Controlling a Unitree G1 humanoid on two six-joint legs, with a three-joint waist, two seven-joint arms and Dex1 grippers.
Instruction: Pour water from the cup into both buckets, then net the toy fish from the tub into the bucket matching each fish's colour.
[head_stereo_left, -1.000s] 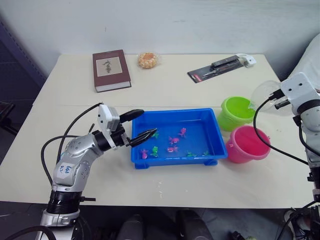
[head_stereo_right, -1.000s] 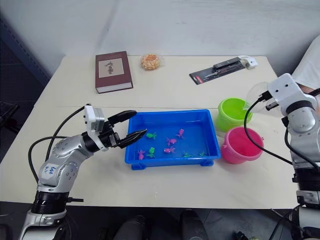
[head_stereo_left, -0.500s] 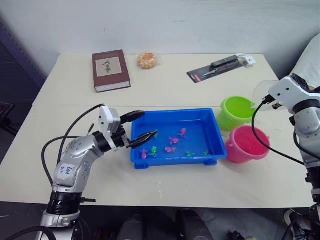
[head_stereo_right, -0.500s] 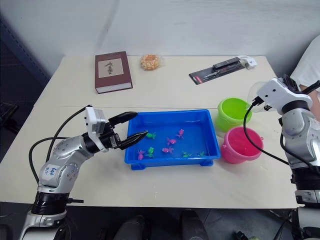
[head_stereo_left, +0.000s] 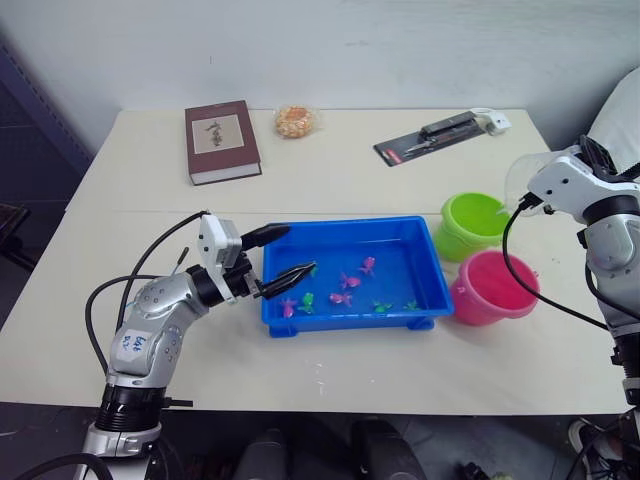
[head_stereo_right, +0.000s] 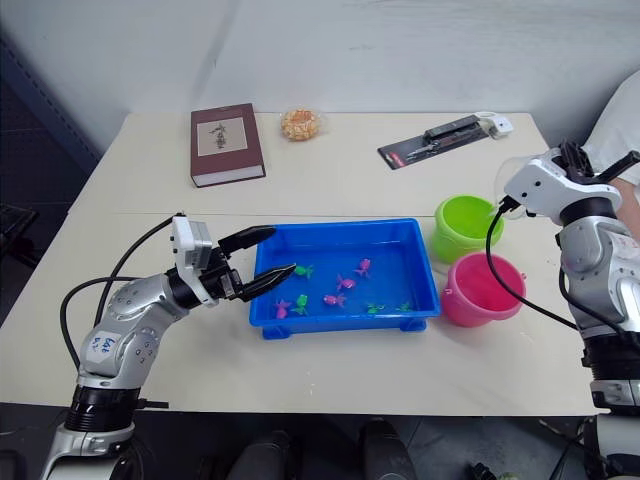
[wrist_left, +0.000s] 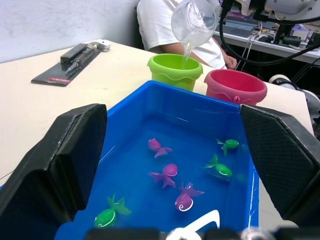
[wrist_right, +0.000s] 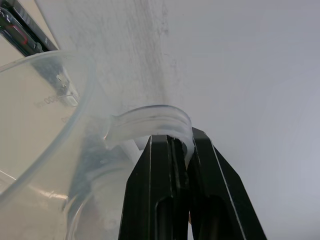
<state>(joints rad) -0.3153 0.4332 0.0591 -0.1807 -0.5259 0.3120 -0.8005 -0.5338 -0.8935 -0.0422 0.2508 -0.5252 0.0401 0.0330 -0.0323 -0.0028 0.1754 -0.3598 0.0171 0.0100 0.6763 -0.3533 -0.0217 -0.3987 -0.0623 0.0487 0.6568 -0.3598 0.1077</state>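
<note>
Wide cream-white table carrying everything. Near its front middle, the shallow rectangular bright blue plastic tub, holding water and the tiny pink and green plastic toy fish scattered across its floor. Just right of the tub, two small round plastic pails touching side by side: the lime green bucket farther back, the pink bucket nearer the front edge. Tilted above the green bucket, the clear colourless plastic cup, a thin stream of water falling from its rim into that bucket. Right gripper clamped with both black fingers tight together on the cup's curved clear handle. Left gripper hovering at the tub's left end, fingers spread wide apart, empty. Along the back of the table, a dark red hardcover book, a flat black blister pack of tools, and a small round orange snack in clear wrap.
</note>
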